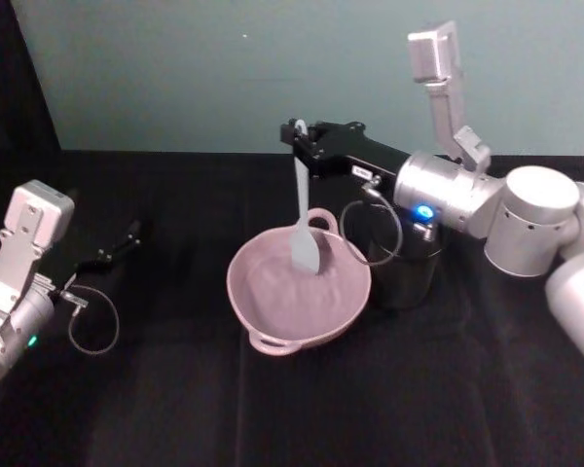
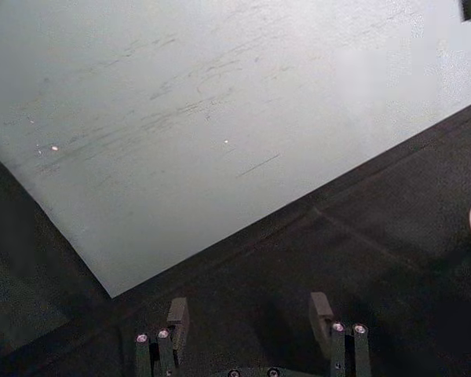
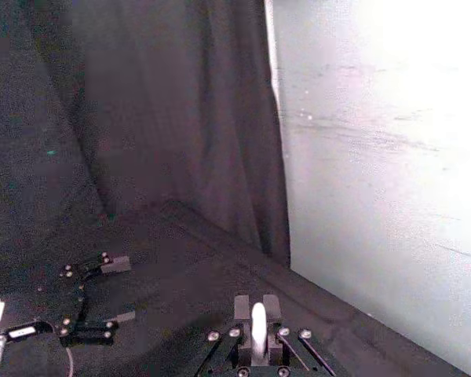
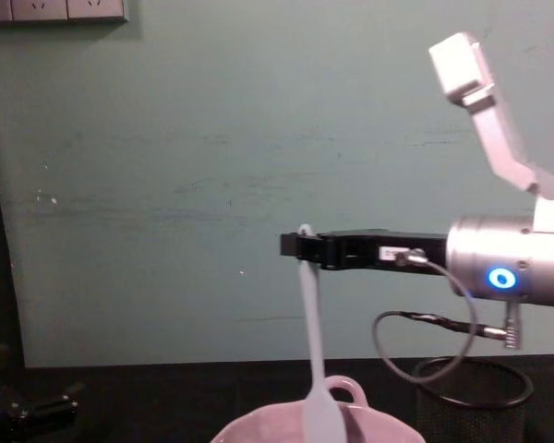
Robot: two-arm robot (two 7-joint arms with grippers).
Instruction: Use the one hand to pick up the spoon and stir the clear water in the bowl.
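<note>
Above the far side of the bowl [image 1: 232, 282], the right gripper [image 1: 299, 136] is clamped on the very top of the spoon [image 1: 301, 204]. Its black fingers [image 3: 243, 306] pinch the handle end from both sides, and the white tip pokes out between them. From that grip the spoon hangs nearly upright. Its flat head is down inside the bowl's rim, close to the loop handle on the bowl's far edge. The clear water [image 1: 273, 292] is barely visible against the pink, and I cannot tell whether the spoon head is dipped into it or stops just short.

Behind the fingers, the long black gripper body reaches in level from the bowl's right. It joins a silver wrist [image 1: 448, 195] with a blue ring [image 1: 424, 212] lit on its side. A grey cable [image 1: 370, 232] droops in a loop beneath the wrist, toward the bowl's right rim.

Just beside the bowl on its right, and a little behind it, stands a black mesh cup [image 1: 407, 277], under the wrist.

Well off to the bowl's left, the left gripper [image 1: 128, 235] sits low over the black cloth [image 1: 389, 409], clear of everything. Its fingers [image 2: 177, 318] are spread apart with nothing between them. The bowl rests on that same cloth, with a pale green wall [image 4: 166, 185] rising behind it.
</note>
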